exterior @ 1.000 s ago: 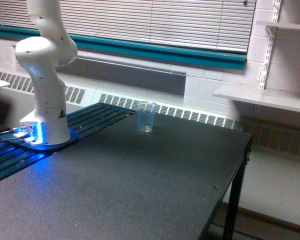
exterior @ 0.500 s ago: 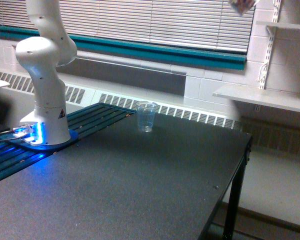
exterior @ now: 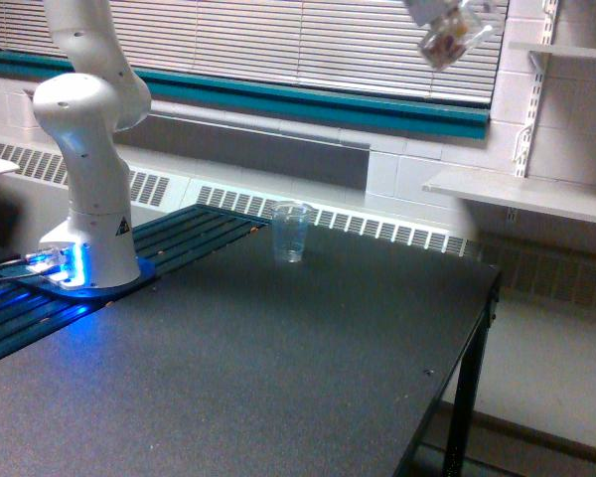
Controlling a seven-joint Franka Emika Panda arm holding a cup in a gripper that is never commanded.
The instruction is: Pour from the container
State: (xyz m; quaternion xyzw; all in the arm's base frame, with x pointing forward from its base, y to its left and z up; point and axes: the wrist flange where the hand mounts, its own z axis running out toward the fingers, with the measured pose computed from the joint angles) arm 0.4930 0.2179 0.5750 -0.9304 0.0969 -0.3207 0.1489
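The container (exterior: 449,42), a small clear cup with reddish-brown bits inside, hangs tilted high in the air at the top of the exterior view, in front of the window blinds. My gripper (exterior: 429,14) shows only as a pale part at the top edge and is shut on the container's upper side. Most of the gripper and the upper arm are cut off by the frame. A taller clear plastic tumbler (exterior: 290,231) stands upright on the far side of the dark table (exterior: 278,368), well below the container and toward the exterior view's left of it.
The arm's white base (exterior: 89,199) stands on a blue-lit mount at the table's left. The table's right edge (exterior: 467,358) drops to the floor. White wall shelves (exterior: 526,194) sit at the right, and a radiator grille runs behind the table.
The container and gripper have come down into view from the top edge and shifted left; a moment ago only a small piece of the container showed. The tumbler has not moved.
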